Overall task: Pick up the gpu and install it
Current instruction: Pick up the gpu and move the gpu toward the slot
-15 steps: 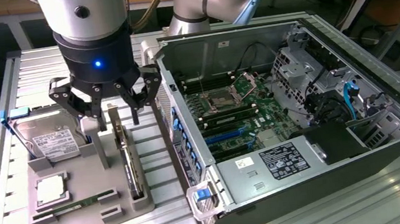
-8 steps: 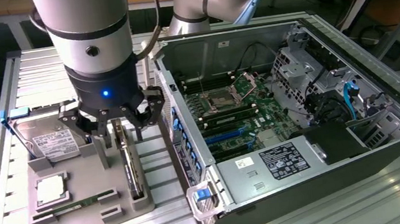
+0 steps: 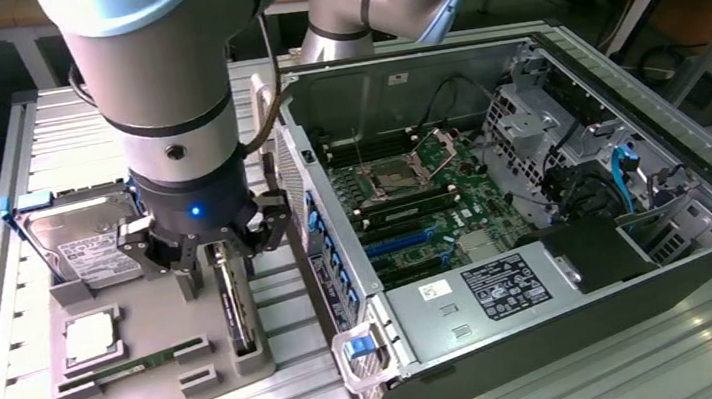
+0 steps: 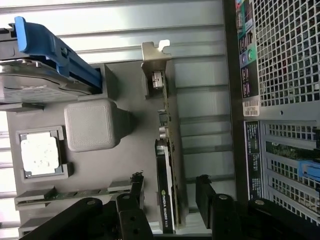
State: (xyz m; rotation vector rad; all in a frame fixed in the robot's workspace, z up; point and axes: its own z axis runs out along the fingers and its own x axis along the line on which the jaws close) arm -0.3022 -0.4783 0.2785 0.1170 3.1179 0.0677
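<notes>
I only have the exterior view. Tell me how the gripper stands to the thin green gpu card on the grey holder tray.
Observer: In the wrist view the open gripper straddles the gpu, a thin green circuit card standing on edge. One black finger sits to each side, with a gap on both.
Operator: Give me the bracket end.
Observer: The silver metal bracket is at the end away from the fingers. They flank the black fan housing.
Operator: Read me the housing's label.
Observer: It reads NVIDIA QUADRO.
</notes>
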